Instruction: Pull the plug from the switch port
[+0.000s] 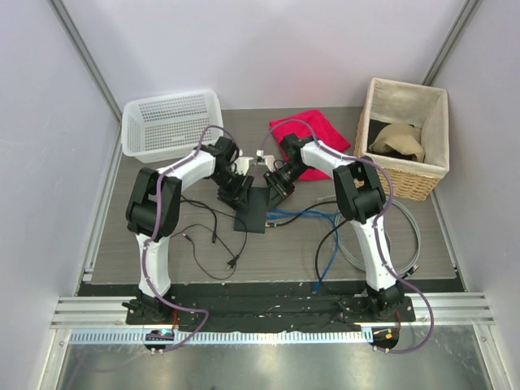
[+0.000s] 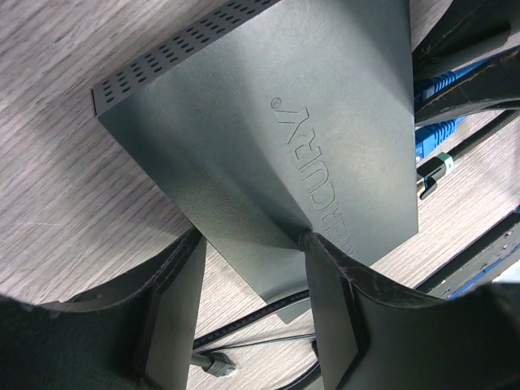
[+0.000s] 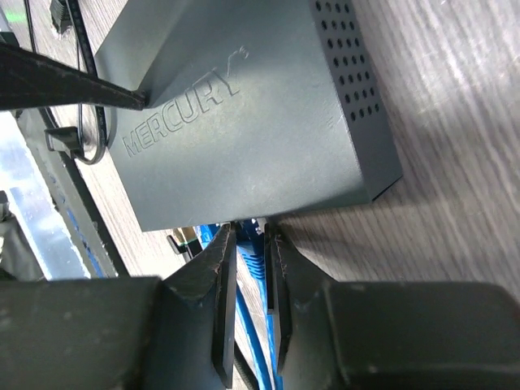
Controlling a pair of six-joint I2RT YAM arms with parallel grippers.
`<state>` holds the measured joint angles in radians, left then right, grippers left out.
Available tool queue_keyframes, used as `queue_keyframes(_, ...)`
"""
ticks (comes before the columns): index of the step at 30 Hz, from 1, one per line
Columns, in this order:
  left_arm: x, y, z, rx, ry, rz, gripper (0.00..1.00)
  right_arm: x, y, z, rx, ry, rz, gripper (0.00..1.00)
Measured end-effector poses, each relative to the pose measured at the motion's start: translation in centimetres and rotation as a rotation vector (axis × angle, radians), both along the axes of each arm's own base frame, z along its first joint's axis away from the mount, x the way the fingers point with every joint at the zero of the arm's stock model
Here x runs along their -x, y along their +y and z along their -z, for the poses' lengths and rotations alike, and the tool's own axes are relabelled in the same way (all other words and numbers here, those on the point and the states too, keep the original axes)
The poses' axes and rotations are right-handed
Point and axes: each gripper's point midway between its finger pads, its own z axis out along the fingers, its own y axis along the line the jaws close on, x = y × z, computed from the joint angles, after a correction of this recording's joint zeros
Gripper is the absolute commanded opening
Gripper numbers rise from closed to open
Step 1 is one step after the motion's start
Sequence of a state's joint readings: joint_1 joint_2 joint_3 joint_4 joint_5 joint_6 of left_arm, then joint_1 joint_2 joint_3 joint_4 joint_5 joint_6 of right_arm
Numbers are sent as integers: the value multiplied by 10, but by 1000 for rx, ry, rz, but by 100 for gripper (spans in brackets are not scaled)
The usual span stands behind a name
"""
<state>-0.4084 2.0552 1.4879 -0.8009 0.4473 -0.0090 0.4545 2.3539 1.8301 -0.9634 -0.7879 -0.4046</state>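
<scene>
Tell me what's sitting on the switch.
One left end effector finger tip, on the switch top by the MERCURY logo. The patch under that finger is covered.

One switch, two hands, left hand, right hand, one white basket, one wicker hamper, one red cloth.

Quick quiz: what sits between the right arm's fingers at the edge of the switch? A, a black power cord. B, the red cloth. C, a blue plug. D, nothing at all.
C: in the right wrist view, a blue plug sits pinched between the right arm's fingers, right against the edge of the switch.
</scene>
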Motion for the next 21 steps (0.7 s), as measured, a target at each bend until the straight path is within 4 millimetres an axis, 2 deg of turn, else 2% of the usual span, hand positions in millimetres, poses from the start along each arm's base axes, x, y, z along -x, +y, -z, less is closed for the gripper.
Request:
queue_keyframes(7,0,0,1,0,10,-8,56,-4,-4,-2,11,33,-5,1)
queue_keyframes(15,0,0,0,0,7,-3,56,-4,-19,0,15,5,-60,2)
queue_keyframes(19,0,0,0,0,7,-3,56,-14,-27,-3,26,-15,-48,2)
queue_keyframes(21,0,0,0,0,7,-3,56,-32,-33,-4,50,-77,-39,8)
